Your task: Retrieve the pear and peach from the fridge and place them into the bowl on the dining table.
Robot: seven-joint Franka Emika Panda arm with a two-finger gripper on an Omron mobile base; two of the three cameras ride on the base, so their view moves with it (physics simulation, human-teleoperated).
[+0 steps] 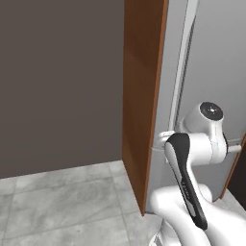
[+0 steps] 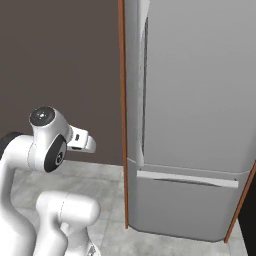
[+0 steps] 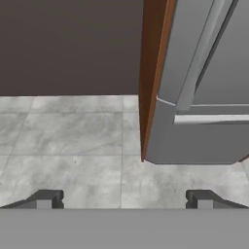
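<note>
While the fridge (image 2: 195, 115) is shut, arm folded low beside it, gripper (image 3: 124, 199) spread wide, empty, aimed at floor (image 3: 73, 141).

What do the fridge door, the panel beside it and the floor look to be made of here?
The fridge: smooth light-grey, probably painted metal, with soft even shading; its handle matches. The side panel: orange-brown, likely wood or veneer, though no grain shows. The floor: grey mottled tiles with thin joints, stone-like and matte.
</note>
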